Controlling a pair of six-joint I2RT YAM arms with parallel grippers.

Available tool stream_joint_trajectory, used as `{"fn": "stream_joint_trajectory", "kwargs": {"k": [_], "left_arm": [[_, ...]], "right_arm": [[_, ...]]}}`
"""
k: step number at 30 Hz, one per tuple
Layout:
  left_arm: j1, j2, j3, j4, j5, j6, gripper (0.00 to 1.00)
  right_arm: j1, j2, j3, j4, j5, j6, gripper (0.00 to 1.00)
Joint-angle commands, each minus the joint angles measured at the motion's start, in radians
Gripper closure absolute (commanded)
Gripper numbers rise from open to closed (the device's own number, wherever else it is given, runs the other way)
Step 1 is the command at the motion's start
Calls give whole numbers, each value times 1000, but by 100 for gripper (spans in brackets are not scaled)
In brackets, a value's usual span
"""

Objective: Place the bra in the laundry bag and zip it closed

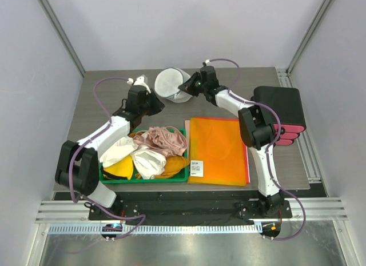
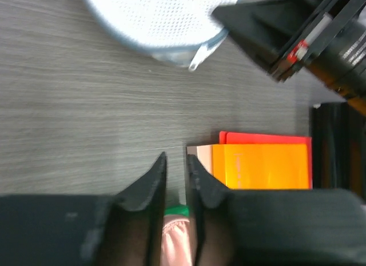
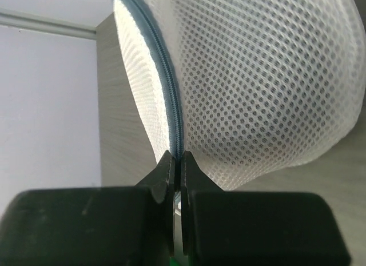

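The grey wood-grain desk (image 1: 108, 103) carries everything, with the two arms reaching over it from its near edge. At the right edge sits a black box (image 1: 279, 101). A stack of orange and red folders (image 1: 217, 149) lies flat toward the near edge, right of the middle. Just left of it is a green tray (image 1: 172, 178), heaped with a pink lacy garment (image 1: 167, 138), white garments (image 1: 147, 161) and a yellow one (image 1: 119, 172).

The laundry bag (image 1: 170, 83) is at the middle of the far edge, a white mesh dome tipped up on its side. What lies inside the mesh I cannot make out, and the bra does not show in any view.

The right gripper (image 3: 177, 158) comes at the bag from the right. Its jaws are pressed together on the bag's rim, right at the grey zipper (image 3: 169, 77) that curves up and away from the fingertips.

The left gripper (image 2: 176, 158) hangs over bare desk near the left side of the bag, apart from it. Its jaws stand only narrowly parted, with nothing between them.

A small zipper pull (image 2: 197, 59) hangs free at the bag's lower rim, in the left wrist view.
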Motion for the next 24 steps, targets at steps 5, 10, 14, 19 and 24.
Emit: {"fn": "stream_joint_trajectory", "kwargs": {"k": [5, 10, 14, 19, 24], "left_arm": [[-25, 181, 244, -14, 87, 83, 59], [-60, 233, 337, -80, 33, 144, 63], [-77, 267, 381, -115, -2, 187, 62], [-88, 295, 424, -149, -57, 238, 62], [-94, 298, 432, -156, -118, 276, 64]], "right_arm": [[14, -216, -235, 177, -17, 318, 99], [15, -242, -260, 185, 0, 366, 99], [17, -239, -254, 197, -23, 383, 99], [17, -231, -252, 203, -41, 388, 99], [18, -225, -249, 214, -53, 395, 99]]}}
